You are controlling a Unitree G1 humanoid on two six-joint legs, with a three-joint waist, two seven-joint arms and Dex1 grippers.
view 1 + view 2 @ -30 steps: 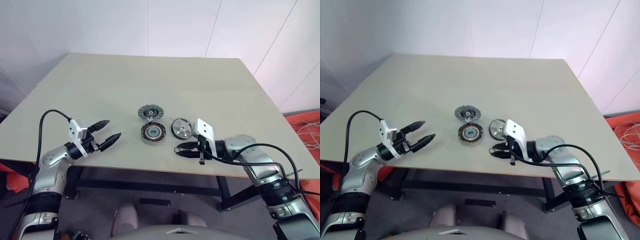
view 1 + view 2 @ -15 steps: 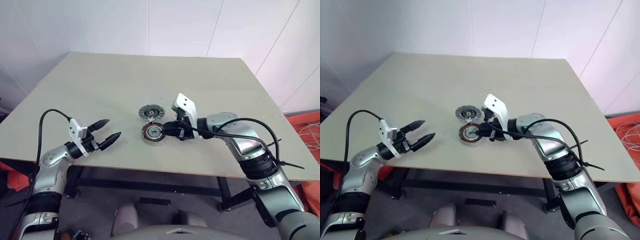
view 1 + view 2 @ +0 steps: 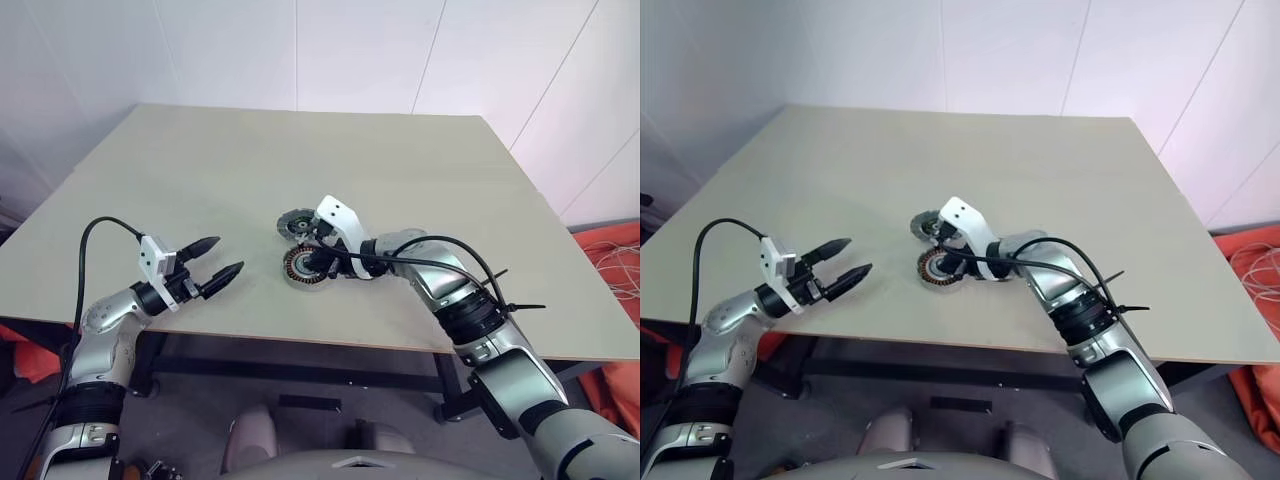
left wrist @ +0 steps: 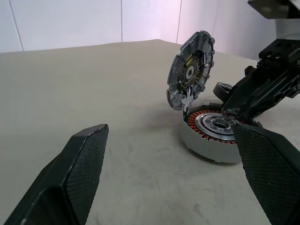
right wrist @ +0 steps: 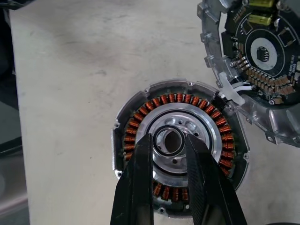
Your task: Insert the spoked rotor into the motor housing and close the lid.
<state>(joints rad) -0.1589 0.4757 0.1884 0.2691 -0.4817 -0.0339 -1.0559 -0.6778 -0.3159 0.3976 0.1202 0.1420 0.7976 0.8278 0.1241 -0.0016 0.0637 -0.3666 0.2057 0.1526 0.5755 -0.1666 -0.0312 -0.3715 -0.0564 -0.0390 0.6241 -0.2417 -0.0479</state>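
Since 1 s ago the right hand (image 5: 172, 145) has swung left from the table's (image 3: 200, 170) near edge, now over the motor housing (image 5: 140, 117). Left to right: left hand (image 3: 218, 258) hovers wide open; housing w/ lid (image 4: 190, 77) tilted up; right hand's 2 fingers grip a small dark ring (image 5: 169, 140) above the hub.

Motor housing (image 5: 180, 159): shallow round metal cup, flat on table, open side up; ring of copper-orange windings around silver centre with hole; small dark ring at that centre.

Lid (image 4: 191, 75): round grey ribbed disc, joined at housing's far edge, swung open, standing near upright; inner face carries circuit board.

Spoked rotor (image 4: 221, 88): dark rim partly visible just behind housing, mostly hidden.
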